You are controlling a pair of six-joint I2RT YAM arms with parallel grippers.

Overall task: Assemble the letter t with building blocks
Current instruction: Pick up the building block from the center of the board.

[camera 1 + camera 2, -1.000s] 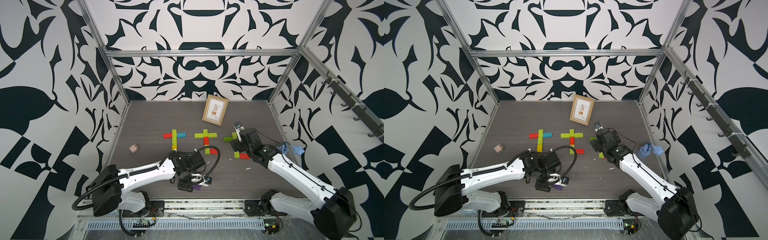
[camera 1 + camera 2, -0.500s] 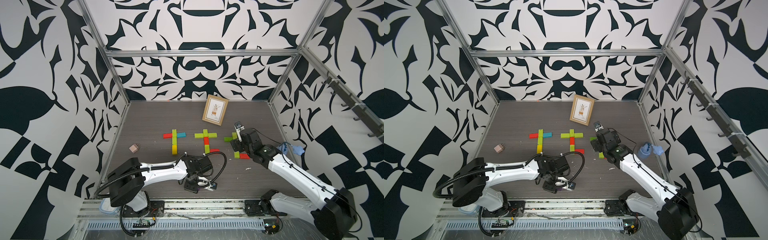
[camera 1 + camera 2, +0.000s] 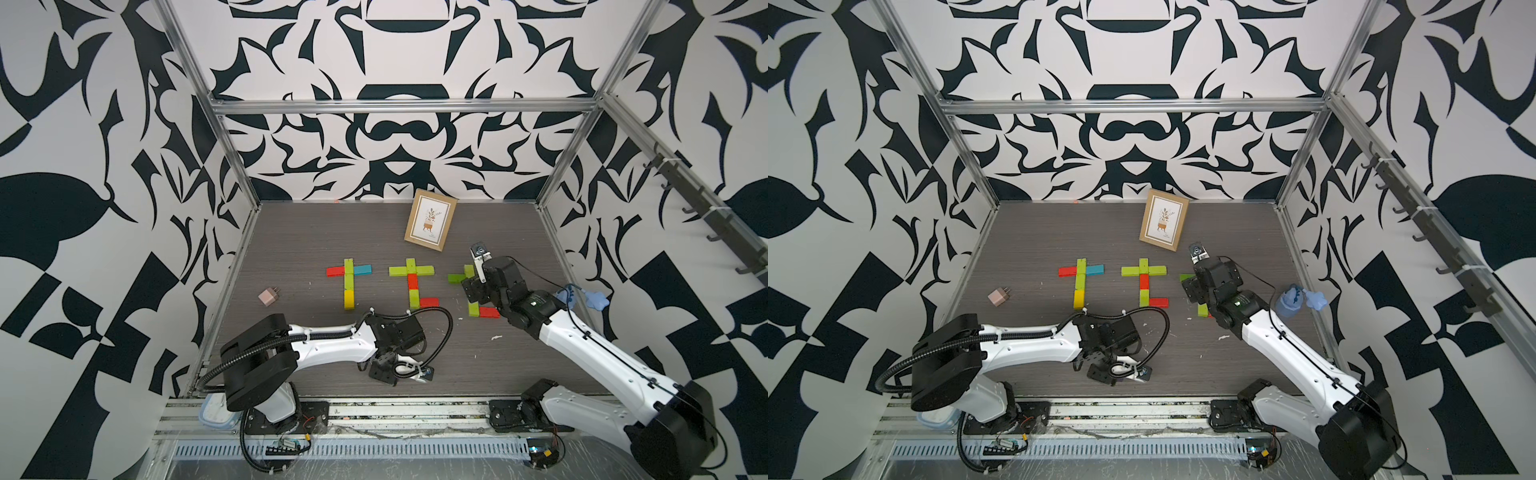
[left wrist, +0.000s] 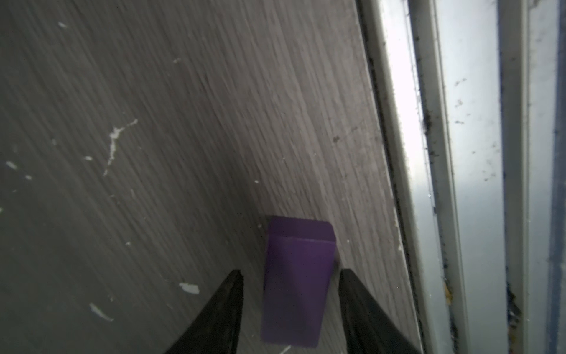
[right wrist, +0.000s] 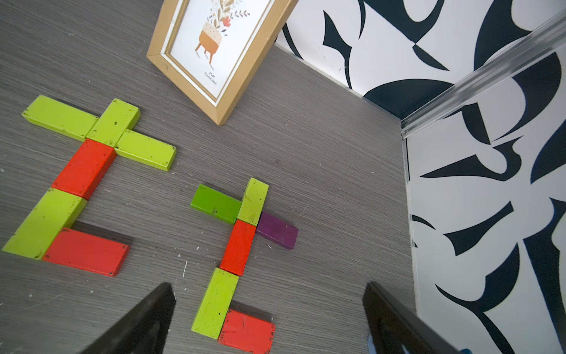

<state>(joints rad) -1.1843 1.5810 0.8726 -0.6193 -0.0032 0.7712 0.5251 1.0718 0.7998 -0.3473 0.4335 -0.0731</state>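
Three letters of building blocks lie on the grey table in both top views: a left one [image 3: 349, 282], a middle one [image 3: 411, 286] and a right one [image 3: 473, 309]. My right gripper [image 3: 471, 289] hangs over the right letter and hides part of it. In the right wrist view that letter [image 5: 242, 245] shows green, lime, red and purple blocks, and the right gripper [image 5: 269, 288] stands open above its lower end. My left gripper [image 3: 395, 370] is low at the table's front edge. Its fingers straddle a lone purple block [image 4: 297, 282], with a narrow gap on each side.
A wooden picture frame [image 3: 430, 220] leans at the back. A small pink plug [image 3: 268, 296] lies at the left and a blue object [image 3: 594, 299] at the right wall. The table's metal front rail [image 4: 398, 122] runs close beside the purple block.
My left arm has swung a little to the right near the front edge, and its jaws have narrowed around the purple block. The right arm has not moved.
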